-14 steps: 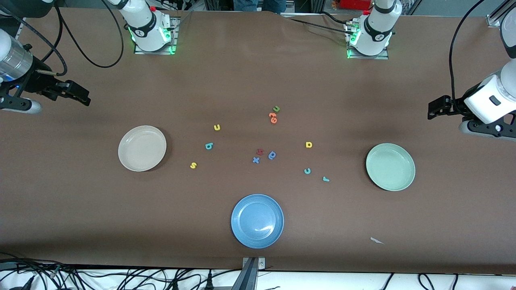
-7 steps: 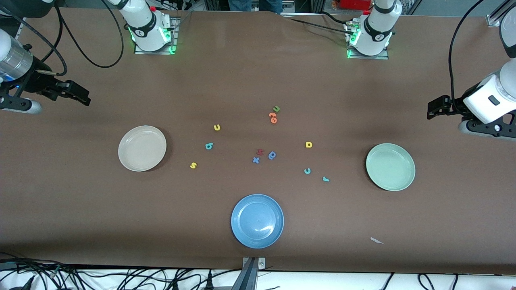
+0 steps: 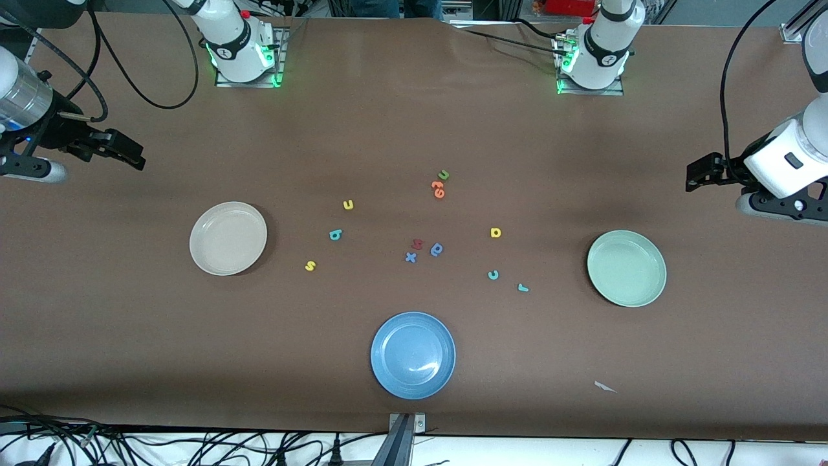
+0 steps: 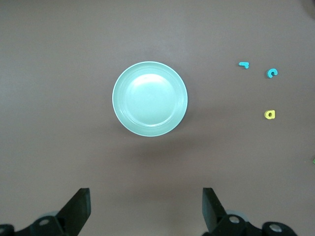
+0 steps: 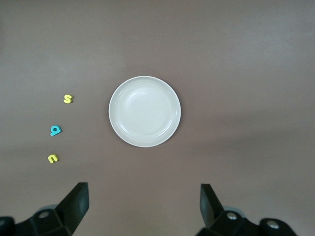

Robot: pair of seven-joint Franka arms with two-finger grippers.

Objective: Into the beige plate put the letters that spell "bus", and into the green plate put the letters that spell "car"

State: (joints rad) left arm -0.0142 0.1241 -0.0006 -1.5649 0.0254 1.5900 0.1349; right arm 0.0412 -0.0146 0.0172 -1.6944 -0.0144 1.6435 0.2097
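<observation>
Both arms wait, raised, at the desk's two ends. Right gripper (image 3: 132,157) hangs over bare desk near the right arm's end, fingers (image 5: 76,202) spread wide, nothing between them; its wrist view looks straight down on the round, smooth off-white beige plate (image 3: 228,238). Left gripper (image 3: 695,176) hangs over the left arm's end, black fingers (image 4: 78,209) likewise wide apart w/ nothing held, looking down on the round pale mint-green plate (image 3: 626,268).

Desk (image 3: 129,336) is covered in a matte brown sheet, slightly rippled near the edge by the bases.

Small flat foam letters lie loose toward the middle. Near the beige plate, on its mid-desk side: yellow "u" (image 3: 348,205), teal "b" (image 3: 335,235), yellow "s" (image 3: 310,265), all apart from each other, none in the plate. Near the green plate, also toward mid-desk: yellow "a" (image 3: 495,232), teal "c" (image 3: 493,275), teal "r" (image 3: 523,288), all on the desk, none in the plate.

Mid-desk cluster: blue "x" (image 3: 411,257), blue round letter (image 3: 437,249), small red letter (image 3: 417,244), close together. Closer to the bases: green "u" (image 3: 444,175) just beside orange letters (image 3: 438,189). A glossy round blue plate (image 3: 413,355) sits near the camera-side edge, mid-desk. A small white paper scrap (image 3: 605,386) lies near that edge too, toward the left arm's end.
</observation>
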